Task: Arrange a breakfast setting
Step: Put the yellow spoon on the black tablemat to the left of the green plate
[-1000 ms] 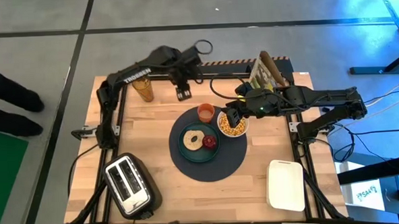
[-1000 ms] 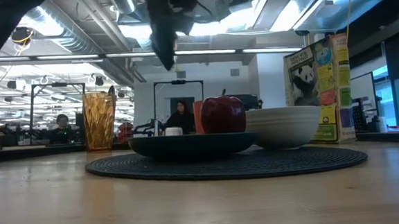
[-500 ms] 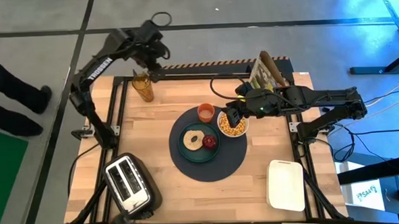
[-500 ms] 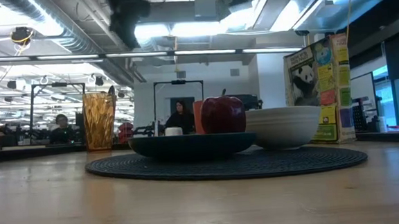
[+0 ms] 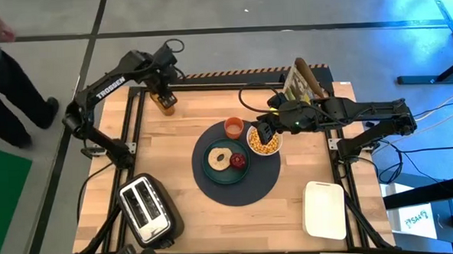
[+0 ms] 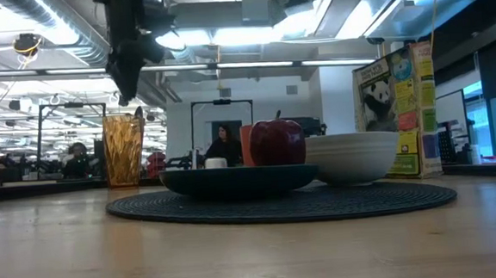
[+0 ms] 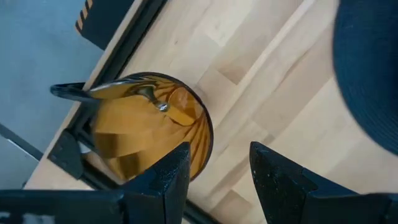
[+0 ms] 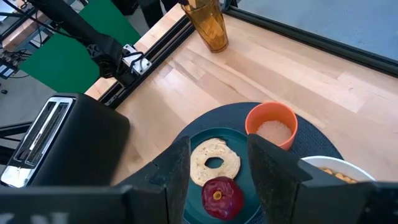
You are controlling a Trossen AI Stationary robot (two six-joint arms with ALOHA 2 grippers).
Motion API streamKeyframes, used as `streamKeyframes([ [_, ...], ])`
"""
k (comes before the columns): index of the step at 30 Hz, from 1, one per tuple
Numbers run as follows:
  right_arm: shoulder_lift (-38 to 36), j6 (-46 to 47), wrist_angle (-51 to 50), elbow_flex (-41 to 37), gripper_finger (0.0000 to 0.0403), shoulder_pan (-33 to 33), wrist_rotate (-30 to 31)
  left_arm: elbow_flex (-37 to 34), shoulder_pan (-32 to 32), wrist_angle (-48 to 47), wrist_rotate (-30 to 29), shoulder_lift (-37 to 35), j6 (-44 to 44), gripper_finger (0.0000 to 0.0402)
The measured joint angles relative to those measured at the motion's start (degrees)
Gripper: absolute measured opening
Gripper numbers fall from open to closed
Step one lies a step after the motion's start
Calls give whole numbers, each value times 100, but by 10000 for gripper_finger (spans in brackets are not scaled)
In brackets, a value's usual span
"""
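A tall amber glass (image 5: 165, 104) stands on the wood at the table's far left, with a spoon (image 7: 147, 96) leaning inside it against the rim. My left gripper (image 7: 217, 168) hangs open above the glass (image 6: 124, 150), pointing down and touching nothing. The dark-blue mat (image 5: 214, 190) lies mid-table. On it are a teal plate (image 5: 210, 167) with a bagel (image 5: 219, 156) and red fruit (image 5: 239, 162), an orange cup (image 5: 234, 127) and a white bowl (image 5: 264, 141) of cereal. My right gripper (image 8: 217, 180) hovers open over the bowl's left rim.
A silver-and-black toaster (image 5: 147, 209) sits at the near left and a white tray (image 5: 324, 209) at the near right. A cereal box (image 5: 305, 81) stands at the far edge behind my right arm. A person stands on the floor beyond the table's left side.
My left gripper has swung from the mat's far edge toward the table's far left corner and now hangs over the amber glass, having rolled a little. The glass and the rest of the setting have stayed put.
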Motion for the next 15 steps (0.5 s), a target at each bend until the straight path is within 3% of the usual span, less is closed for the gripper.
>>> streamKeyframes([
  [6, 0, 0, 0, 0, 150, 0, 0, -728, 10, 597, 110, -3, 0, 160],
  [10, 0, 5, 0, 0, 150, 0, -145, -1163, 25, 1111, -295, 3, -310, 160],
  [15, 0, 54, 0, 0, 150, 0, -298, -1413, 100, 1387, -346, 3, -419, 152],
])
